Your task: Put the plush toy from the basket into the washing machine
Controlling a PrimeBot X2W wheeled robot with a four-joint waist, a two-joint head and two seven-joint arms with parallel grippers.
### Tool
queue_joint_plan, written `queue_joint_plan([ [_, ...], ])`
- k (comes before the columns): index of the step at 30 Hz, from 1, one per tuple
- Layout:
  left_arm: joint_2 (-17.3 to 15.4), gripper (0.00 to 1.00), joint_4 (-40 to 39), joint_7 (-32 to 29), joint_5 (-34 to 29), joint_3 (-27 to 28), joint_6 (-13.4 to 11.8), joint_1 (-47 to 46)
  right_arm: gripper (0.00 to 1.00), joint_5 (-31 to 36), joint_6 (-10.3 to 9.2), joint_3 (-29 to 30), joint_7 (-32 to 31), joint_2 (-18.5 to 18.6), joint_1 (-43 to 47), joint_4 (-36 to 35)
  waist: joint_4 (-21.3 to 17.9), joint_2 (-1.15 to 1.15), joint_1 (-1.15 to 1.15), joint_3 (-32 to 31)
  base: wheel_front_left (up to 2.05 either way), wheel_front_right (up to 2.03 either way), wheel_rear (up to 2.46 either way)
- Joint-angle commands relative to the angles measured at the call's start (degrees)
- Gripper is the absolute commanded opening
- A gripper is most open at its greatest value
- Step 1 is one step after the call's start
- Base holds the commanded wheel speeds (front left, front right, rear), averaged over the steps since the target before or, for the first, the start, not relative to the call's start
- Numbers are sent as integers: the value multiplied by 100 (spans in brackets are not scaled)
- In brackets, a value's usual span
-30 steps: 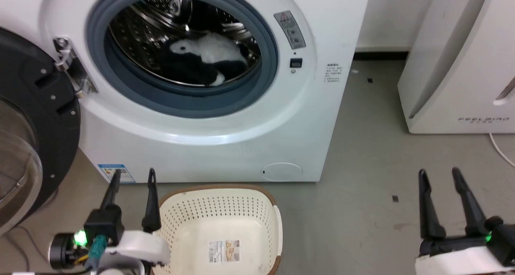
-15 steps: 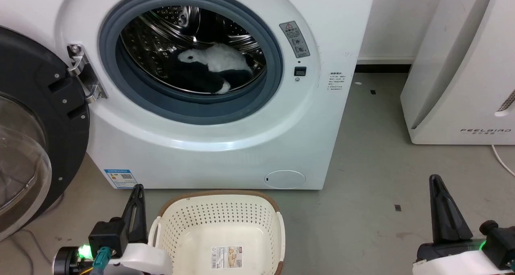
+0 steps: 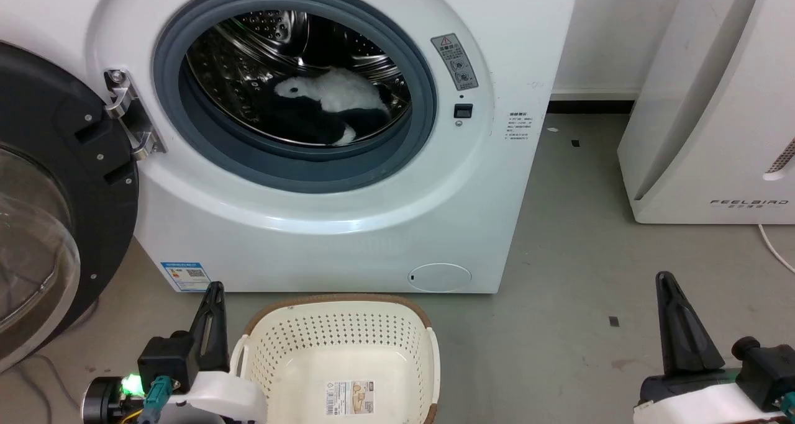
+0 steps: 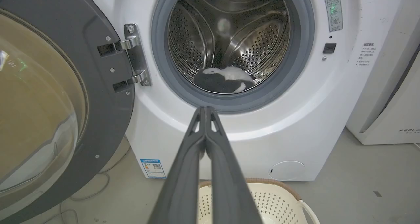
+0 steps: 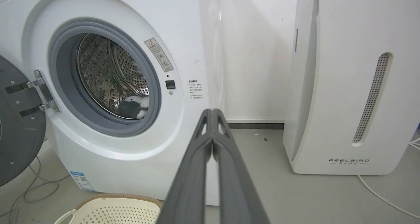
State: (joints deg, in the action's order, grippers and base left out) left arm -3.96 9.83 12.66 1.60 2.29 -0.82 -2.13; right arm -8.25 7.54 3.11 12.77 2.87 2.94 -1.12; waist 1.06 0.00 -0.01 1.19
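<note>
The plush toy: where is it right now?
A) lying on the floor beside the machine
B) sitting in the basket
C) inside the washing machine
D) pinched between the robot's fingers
C: the plush toy lies inside the washing machine, seen through its open round mouth, while the basket in front shows its own bottom.
</note>
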Motion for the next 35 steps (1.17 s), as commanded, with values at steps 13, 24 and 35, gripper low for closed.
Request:
queue_joint_plan([
  [13,31,0,-198,-225,-46,-50,23,62,0,176,-2,-65,-232,0,-82,28,-18,0,1,-20,0,0,0],
  [24,39,0,-286,-343,-58,-70,30,79,0,249,-2,-92,-349,0,-106,38,-28,0,1,-31,0,0,0],
  [35,49,0,-383,-472,-73,-92,37,98,0,329,-2,-123,-479,0,-132,48,-39,0,1,-44,0,0,0],
])
